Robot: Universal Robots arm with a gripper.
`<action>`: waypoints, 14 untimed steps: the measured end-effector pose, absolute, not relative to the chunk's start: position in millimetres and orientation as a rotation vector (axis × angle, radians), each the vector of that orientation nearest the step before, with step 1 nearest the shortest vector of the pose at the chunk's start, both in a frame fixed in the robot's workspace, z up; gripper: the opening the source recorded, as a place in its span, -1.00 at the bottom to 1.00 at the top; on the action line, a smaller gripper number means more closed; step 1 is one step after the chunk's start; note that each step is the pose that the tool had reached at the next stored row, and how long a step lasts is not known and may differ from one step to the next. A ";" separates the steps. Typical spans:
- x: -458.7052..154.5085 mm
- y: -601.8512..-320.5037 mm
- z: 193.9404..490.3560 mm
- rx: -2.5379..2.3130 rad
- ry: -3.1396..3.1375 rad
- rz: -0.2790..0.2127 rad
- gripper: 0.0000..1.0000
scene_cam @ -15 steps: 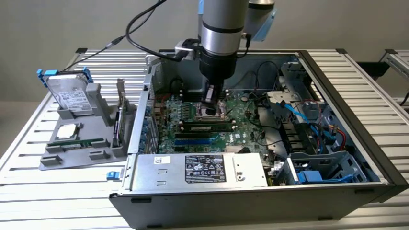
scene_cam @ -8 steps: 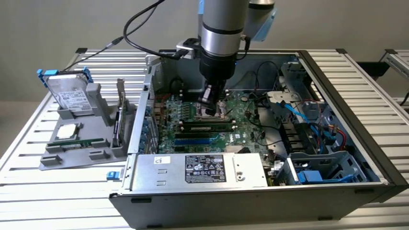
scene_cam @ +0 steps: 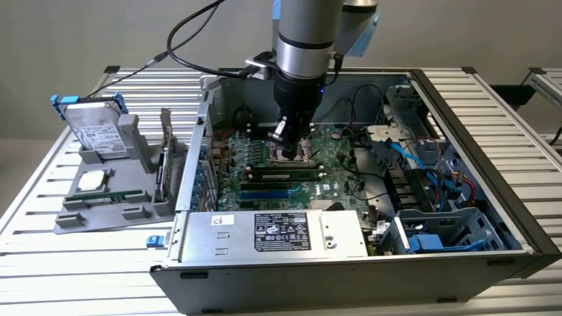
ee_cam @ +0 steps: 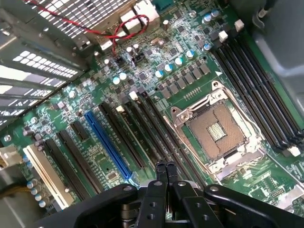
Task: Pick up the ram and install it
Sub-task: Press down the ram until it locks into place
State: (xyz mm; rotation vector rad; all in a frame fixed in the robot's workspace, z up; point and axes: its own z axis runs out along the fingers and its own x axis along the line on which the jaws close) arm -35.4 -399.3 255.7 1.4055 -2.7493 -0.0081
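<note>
We see the end effector [scene_cam: 291, 140] down inside the open case [scene_cam: 474, 217], hanging just above the motherboard [scene_cam: 327, 187] by the CPU socket [ee_cam: 219, 129]. In the wrist view its fingers [ee_cam: 166, 172] are pressed together with nothing between them. Just beside the fingertips run the empty memory slots [ee_cam: 147, 126], long dark channels lying side by side, and past them a blue slot [ee_cam: 108, 145]. In the exterior view a ram [scene_cam: 282, 175] sits seated in a slot on the board, just in front of the end effector toward the power supply [scene_cam: 272, 234]. Another green stick [scene_cam: 104, 195] lies on the grey tray [scene_cam: 83, 220] outside the case, well apart from the end effector, toward the exterior view's left, near the silver processor [scene_cam: 94, 178] and the hard drive [scene_cam: 95, 128] standing in its blue frame. Around the end effector the case walls rise on all sides; loose black cables [scene_cam: 364, 171] cross the board close by, toward the exterior view's right, with blue cables [scene_cam: 408, 158] and the drive cage [scene_cam: 439, 234] beyond. The case and tray rest on a slatted metal surface [scene_cam: 52, 270].
</note>
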 end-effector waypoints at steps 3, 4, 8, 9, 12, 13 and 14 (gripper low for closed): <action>-35.4 -399.3 254.8 1.328 -2.788 -0.010 -0.80; -35.4 -399.3 254.6 1.304 -2.799 -0.011 -0.80; -35.3 -399.2 253.8 1.203 -2.844 -0.014 -0.80; -35.3 -399.2 253.6 1.175 -2.856 -0.015 -0.80; -35.3 -399.3 253.2 1.098 -2.887 -0.017 -0.80; -35.4 -399.2 253.0 1.072 -2.897 -0.018 -0.80; -35.3 -399.3 252.8 1.045 -2.907 -0.019 -0.80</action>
